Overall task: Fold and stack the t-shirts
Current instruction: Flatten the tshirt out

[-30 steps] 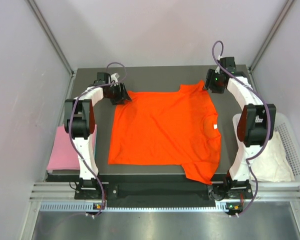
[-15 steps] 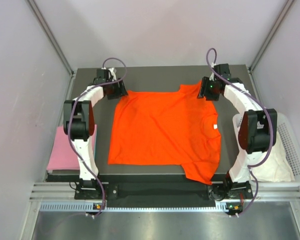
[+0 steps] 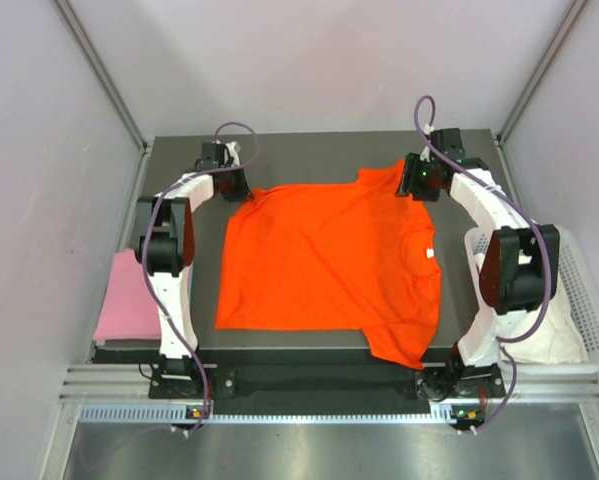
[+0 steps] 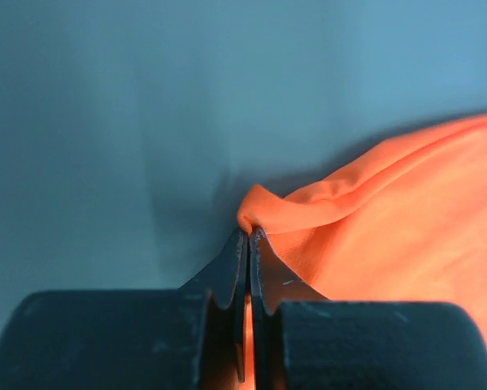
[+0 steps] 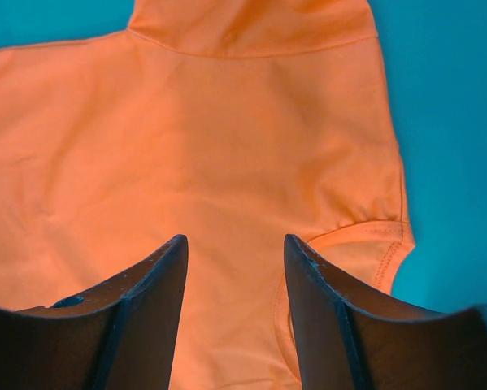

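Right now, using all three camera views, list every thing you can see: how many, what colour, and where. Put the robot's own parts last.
orange-red t-shirt: 1, bright orange-red, spread flat across the table, collar toward the right.
neck label: 1, white, at that collar.
pink t-shirt: 1, pale pink, folded, beside the table's left edge.
white t-shirt: count unclear, white, bunched in the basket.
basket: 1, white, right of the table.
table: 1, dark grey, centre.
left pincer: 1, black, shut on the orange-red t-shirt's far left corner.
right pincer: 1, black, open over the far right sleeve.
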Controlling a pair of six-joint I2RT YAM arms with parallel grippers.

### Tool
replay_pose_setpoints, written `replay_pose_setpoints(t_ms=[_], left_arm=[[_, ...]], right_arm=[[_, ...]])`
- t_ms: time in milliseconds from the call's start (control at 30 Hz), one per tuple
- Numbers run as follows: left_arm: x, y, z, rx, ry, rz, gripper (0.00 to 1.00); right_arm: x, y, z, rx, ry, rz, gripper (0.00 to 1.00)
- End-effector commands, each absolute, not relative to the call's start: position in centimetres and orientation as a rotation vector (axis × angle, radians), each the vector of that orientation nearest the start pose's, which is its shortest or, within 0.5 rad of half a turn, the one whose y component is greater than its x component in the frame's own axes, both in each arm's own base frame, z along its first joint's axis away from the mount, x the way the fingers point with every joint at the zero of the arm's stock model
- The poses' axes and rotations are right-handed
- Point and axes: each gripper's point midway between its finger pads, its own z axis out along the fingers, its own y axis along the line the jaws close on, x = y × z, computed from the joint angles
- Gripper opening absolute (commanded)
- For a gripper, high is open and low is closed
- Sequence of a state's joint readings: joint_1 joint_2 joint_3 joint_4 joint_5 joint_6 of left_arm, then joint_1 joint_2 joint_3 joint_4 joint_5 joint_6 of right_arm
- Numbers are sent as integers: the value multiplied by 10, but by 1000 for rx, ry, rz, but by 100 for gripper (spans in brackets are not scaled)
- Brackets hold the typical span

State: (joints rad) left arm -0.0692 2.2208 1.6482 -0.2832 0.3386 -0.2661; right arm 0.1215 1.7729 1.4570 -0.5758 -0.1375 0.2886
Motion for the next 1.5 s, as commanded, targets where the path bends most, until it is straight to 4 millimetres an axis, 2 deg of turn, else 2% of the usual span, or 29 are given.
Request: replay_pose_setpoints(t_ms=[0,67,100,133,167,200,267,300,367,400,467,500,533,567,600,667,700,767,867,967,1000,1100,1133,1167,1200,1233,1333,1467], left_arm=[[520,-127,84,-15,2381,-452,0],[501,-137,98,-2,2386,-380,0],[489,-158,102,44,2390,-361,0],[479,-152,108,20,2389,-240,0],[471,-159,111,28,2385,-200,0],[456,-181,112,73,2389,-177,0],[432,-187,111,39,2409,-110,4],[417,-204,110,67,2417,-120,4],[392,-216,108,62,2438,-161,10],[372,-228,108,102,2448,-199,16],[353,-247,109,163,2469,-318,29],[344,-249,115,182,2472,-343,33],[341,-248,120,199,2467,-345,37],[344,-243,127,201,2446,-321,54],[348,-242,141,209,2406,-349,61],[359,-233,154,229,2374,-362,71],[364,-238,163,239,2362,-419,74],[372,-242,164,271,2364,-496,72],[378,-263,150,363,2412,-596,68],[362,-286,137,443,2465,-746,69],[357,-290,124,439,2505,-758,72],[338,-305,111,496,2534,-701,73],[340,-303,107,493,2527,-618,73],[329,-307,102,529,2546,-563,71],[329,-308,100,539,2553,-518,67],[327,-305,96,544,2568,-465,57],[331,-297,92,546,2555,-339,50],[333,-296,87,599,2546,-287,54]], right_arm=[[438,90,153,136,2422,363,51],[436,90,151,140,2420,364,50],[432,89,149,137,2426,362,50],[430,89,148,136,2428,359,50],[426,89,143,136,2436,362,50],[424,89,144,132,2433,361,50],[421,89,142,128,2433,364,50],[417,88,140,129,2436,367,50],[415,89,140,123,2433,373,50],[412,88,138,122,2436,373,50],[409,86,135,128,2435,374,50],[409,86,137,127,2428,380,50],[408,85,136,134,2430,382,50],[407,84,136,136,2429,384,50],[406,84,137,134,2427,386,50],[404,83,136,132,2428,384,50],[404,83,138,131,2422,385,50],[401,81,136,132,2428,383,50],[399,80,138,133,2424,386,50],[397,79,138,135,2422,387,50],[396,79,139,132,2419,388,50],[394,78,138,138,2422,392,50],[395,78,140,138,2417,396,50],[393,77,137,144,2423,398,50],[393,78,137,144,2420,401,50],[393,78,137,144,2417,401,50],[390,78,132,152,2426,414,50],[385,80,127,155,2439,424,49]])
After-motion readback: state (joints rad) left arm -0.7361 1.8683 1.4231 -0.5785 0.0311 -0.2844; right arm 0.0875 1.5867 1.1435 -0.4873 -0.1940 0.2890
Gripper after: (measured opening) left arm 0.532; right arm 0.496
